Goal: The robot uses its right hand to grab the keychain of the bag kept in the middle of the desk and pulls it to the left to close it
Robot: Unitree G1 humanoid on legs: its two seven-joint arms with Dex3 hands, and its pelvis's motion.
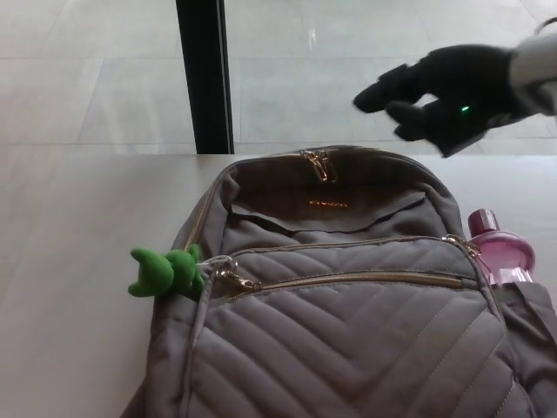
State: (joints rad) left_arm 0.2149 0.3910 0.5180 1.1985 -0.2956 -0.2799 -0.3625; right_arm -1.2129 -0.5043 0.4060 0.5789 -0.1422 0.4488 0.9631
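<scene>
Finding no readable text, brand or number anywhere; only making out a small gold mark [329, 204] on the upper front panel of the bag [348, 331], too tiny and blurred for reading.

Taupe-grey bag [348, 348], chevron quilting on the front, gold zips [348, 280]. Bright green keychain [164, 273]. Translucent pink bottle [500, 252]. Black right hand [444, 87] with a tiny green light. Plain pale beige desk [70, 261]. Light grey tiled floor [104, 70], black post [204, 74].
</scene>
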